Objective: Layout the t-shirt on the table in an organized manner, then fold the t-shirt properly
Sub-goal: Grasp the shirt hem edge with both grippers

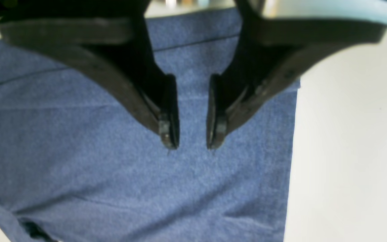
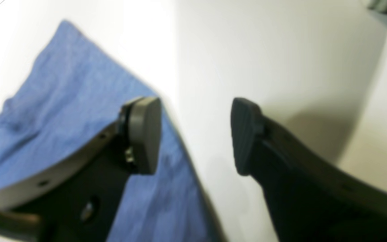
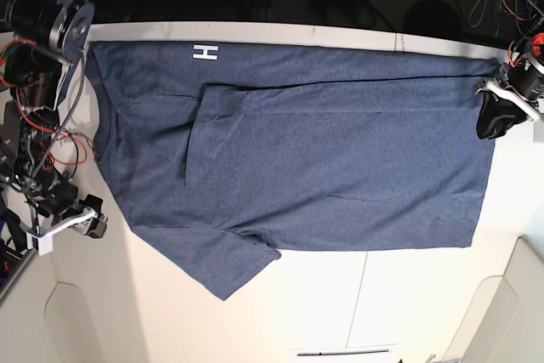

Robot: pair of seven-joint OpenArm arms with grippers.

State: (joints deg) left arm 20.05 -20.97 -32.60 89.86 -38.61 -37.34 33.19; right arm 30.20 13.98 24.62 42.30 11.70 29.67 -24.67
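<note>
step: shirt [image 3: 297, 142] partly folded on desk [image 3: 382, 295]; one sleeve sticks out
left gripper [image 1: 193, 146]: parted, empty, at 3 o'clock hem
right gripper [image 2: 193, 134]: wide, empty
next: probably another fold

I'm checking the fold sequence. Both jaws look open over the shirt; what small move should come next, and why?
Probably lower the left gripper and pinch the cloth beneath it. Its jaws stand apart with nothing between them, just above the t-shirt near its edge. The shirt lies half-folded, one sleeve still sticking out onto the table.
</note>
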